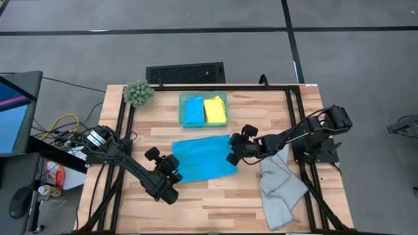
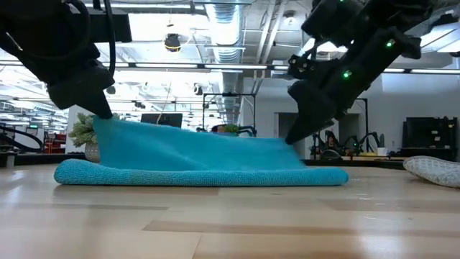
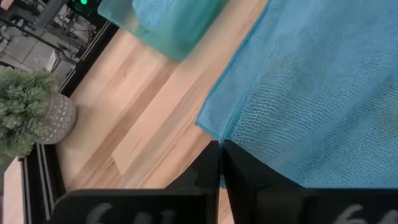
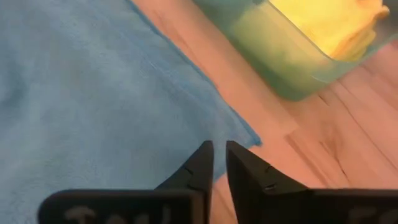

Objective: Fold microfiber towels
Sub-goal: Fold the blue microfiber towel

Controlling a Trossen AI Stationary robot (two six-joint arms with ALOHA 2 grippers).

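nearest the front edge of the wooden counter (image 1: pixel 215 202) lies a light grey towel (image 1: pixel 279 189), rumpled and unfolded at the right front, partly under the right arm and close to the counter's right rail; just behind it, at mid-counter, a bright blue towel (image 1: pixel 204 156) lies spread, folded over along its front so that the low view shows a rounded fold resting on the boards with the upper layer raised at both ends; the left gripper (image 1: pixel 171 171) sits at the towel's left back corner, its jaws pressed together on the blue edge, the left wrist view showing the two dark fingers (image 3: pixel 208 171) meeting with the cloth's hem caught between them; the right gripper (image 1: pixel 234 155) sits at the towel's right edge, its jaws standing slightly apart with a narrow gap, the corner of the blue cloth lying just ahead of the fingertips in the right wrist view; whether that corner is pinched cannot be told; in the low view both ends of the upper layer are lifted off the counter where the arms meet it; farther back, beyond the spread towel and apart from it, a translucent teal-green tray (image 1: pixel 223 97) holds a folded blue towel (image 1: pixel 193 111) on its left and a folded yellow towel (image 1: pixel 215 109) on its right, side by side and touching; to the tray's left, near the back left corner, stands a small fuzzy green plant ball (image 1: pixel 138 93) in a pale pot.
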